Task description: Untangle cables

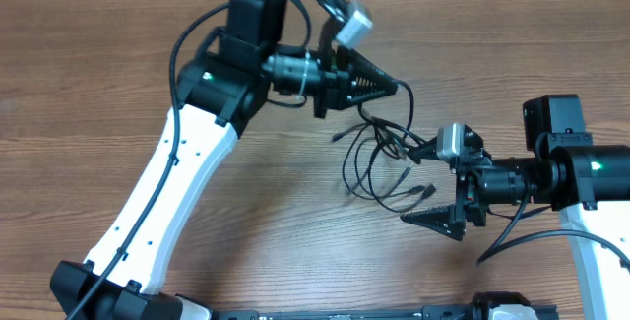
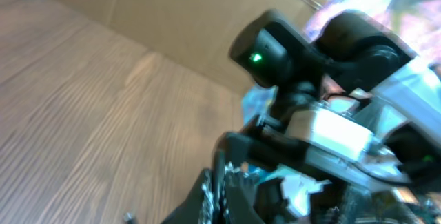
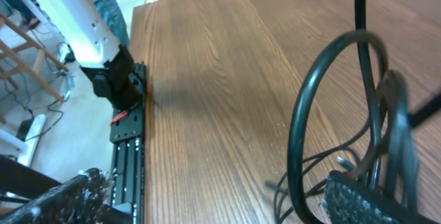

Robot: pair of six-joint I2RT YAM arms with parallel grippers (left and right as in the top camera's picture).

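Observation:
The cables (image 1: 372,159) are thin black cords with small plug ends, hanging in loose loops above the wood table from my left gripper. My left gripper (image 1: 397,87) is shut on one cord at the top of the loops. In the left wrist view its jaws (image 2: 224,193) pinch a thin black cord, blurred. My right gripper (image 1: 415,186) is open wide at the right side of the loops. In the right wrist view (image 3: 220,207) a black cord loop (image 3: 298,120) curves round its right finger, with thinner cords (image 3: 318,160) hanging in the air behind.
The wood table (image 1: 118,74) runs across the overhead view. The left arm's white link (image 1: 162,192) crosses the lower left. A black mounting rail (image 3: 127,155) runs along the table's front edge. A cardboard wall (image 2: 172,17) stands behind the table.

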